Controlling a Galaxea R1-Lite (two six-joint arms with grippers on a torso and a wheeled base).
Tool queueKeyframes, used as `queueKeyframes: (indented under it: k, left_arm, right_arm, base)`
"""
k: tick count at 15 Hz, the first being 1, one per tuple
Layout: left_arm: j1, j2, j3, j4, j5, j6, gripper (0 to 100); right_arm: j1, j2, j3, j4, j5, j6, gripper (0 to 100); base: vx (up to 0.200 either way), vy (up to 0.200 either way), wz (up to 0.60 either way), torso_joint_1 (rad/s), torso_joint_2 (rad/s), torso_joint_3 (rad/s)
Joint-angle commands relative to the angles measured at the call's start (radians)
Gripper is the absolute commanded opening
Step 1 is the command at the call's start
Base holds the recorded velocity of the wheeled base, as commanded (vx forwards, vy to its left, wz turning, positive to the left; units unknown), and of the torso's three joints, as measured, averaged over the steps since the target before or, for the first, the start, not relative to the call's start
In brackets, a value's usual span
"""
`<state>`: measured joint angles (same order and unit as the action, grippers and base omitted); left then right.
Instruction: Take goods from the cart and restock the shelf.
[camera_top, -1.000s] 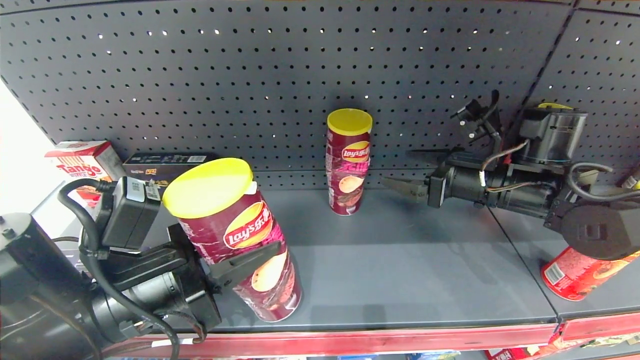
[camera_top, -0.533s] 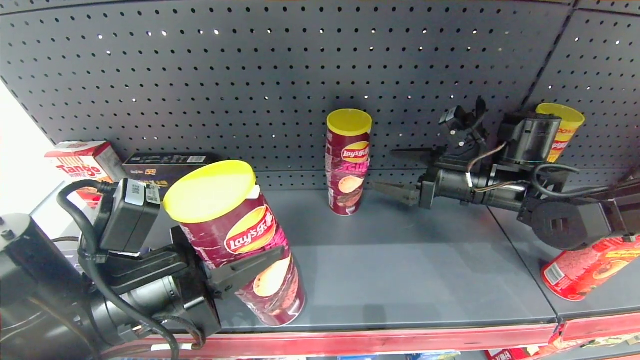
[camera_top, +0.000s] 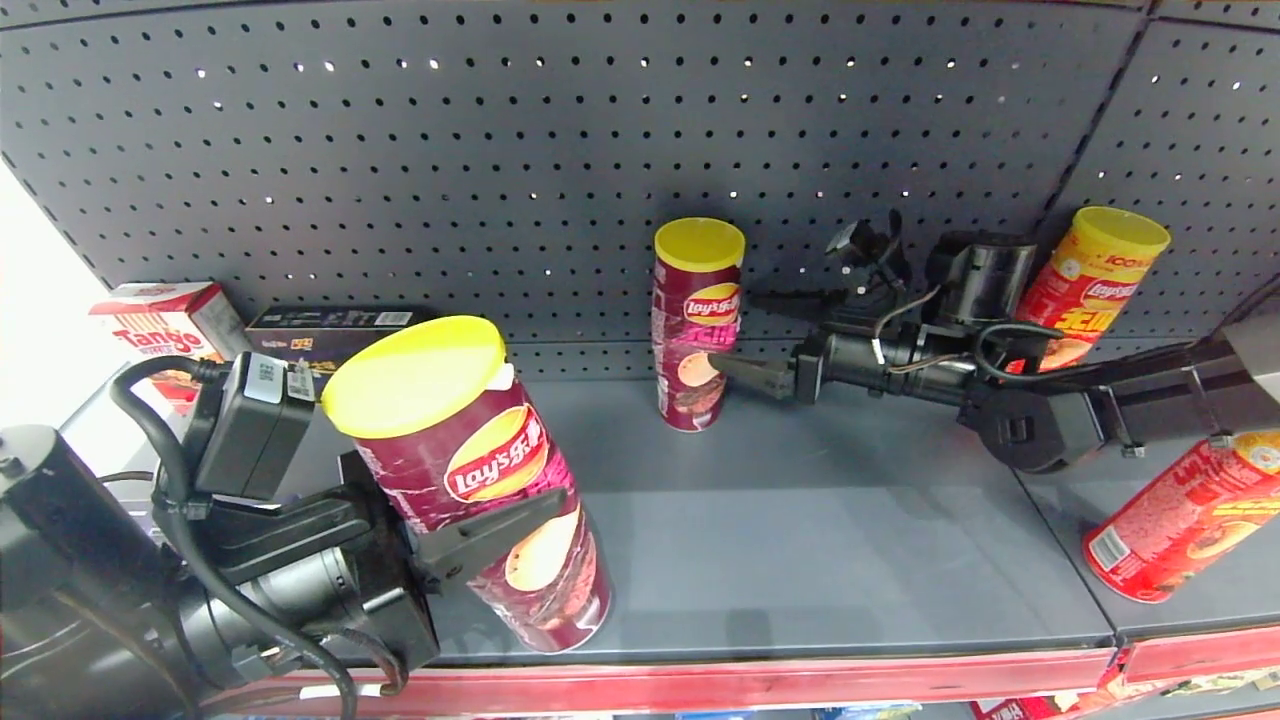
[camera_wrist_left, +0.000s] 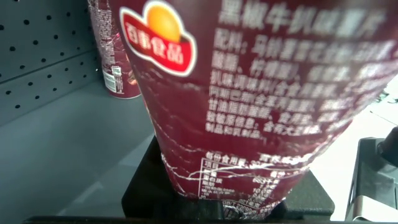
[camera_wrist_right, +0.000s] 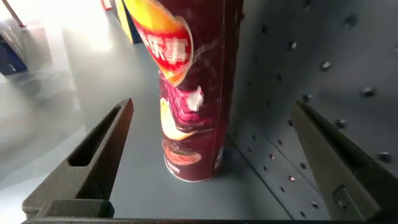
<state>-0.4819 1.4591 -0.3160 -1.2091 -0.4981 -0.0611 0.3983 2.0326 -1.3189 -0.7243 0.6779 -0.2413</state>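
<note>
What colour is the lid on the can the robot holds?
The round plastic lid is yellow; head view shows it best.

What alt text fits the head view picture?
The left gripper holds a tilted maroon chip can with a yellow lid at the shelf's front edge. The open right gripper is beside a matching upright can at the pegboard.
</note>
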Motion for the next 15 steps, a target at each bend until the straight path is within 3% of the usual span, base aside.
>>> queueKeyframes:
  k: [1,9,15]
  left_arm:
    - [0.000,0.000,0.000,-0.001,0.001,0.000,0]
    - [0.002,-0.052,0.061,-0.001,0.001,-0.002,0]
    - [0.002,-0.057,0.060,-0.003,0.003,-0.019,0]
  right_arm:
    - [0.019,0.046,-0.028,-0.003,0.002,0.002,100]
    - [0.071,0.083,-0.025,-0.061,0.000,0.045,100]
    - [0.085,-0.002,0.155,-0.093,0.000,0.037,100]
  base:
    - [0.000,0.000,0.00,0.000,0.00,0.000]
    - [0.000,0.000,0.00,0.000,0.00,0.000]
    - [0.000,0.000,0.00,0.000,0.00,0.000]
